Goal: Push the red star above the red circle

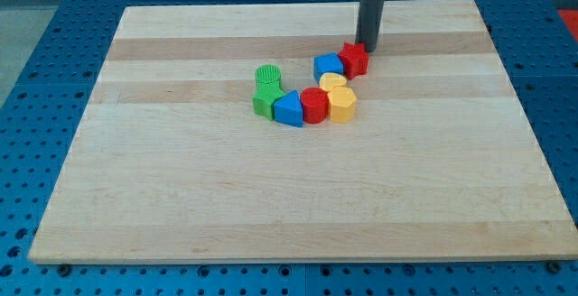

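The red star (356, 59) sits near the top middle of the wooden board (181, 197). My tip (368, 47) touches the star's upper right side. The red circle (313, 105) lies lower and to the left of the star, in a row of blocks. A blue block (329, 65) sits right against the star's left side. A yellow heart (332, 82) lies between the star and the red circle.
A yellow block (342, 104) sits to the right of the red circle and a blue block (288, 108) to its left. A green star (265, 102) and a green cylinder (268, 77) end the cluster at the left.
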`<control>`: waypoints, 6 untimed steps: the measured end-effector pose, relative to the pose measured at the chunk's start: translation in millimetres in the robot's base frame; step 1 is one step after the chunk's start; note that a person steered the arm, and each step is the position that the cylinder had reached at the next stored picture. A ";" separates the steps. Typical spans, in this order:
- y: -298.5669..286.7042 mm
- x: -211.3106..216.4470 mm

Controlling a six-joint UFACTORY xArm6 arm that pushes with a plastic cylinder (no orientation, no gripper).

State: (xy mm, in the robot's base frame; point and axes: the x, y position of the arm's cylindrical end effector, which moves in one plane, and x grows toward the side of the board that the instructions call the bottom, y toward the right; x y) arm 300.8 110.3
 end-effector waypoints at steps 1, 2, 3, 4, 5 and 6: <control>33.4 0.0; 44.4 21.6; 25.6 51.8; 2.8 58.7; -5.3 51.9; -13.7 40.3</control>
State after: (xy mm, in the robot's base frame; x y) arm 341.1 96.6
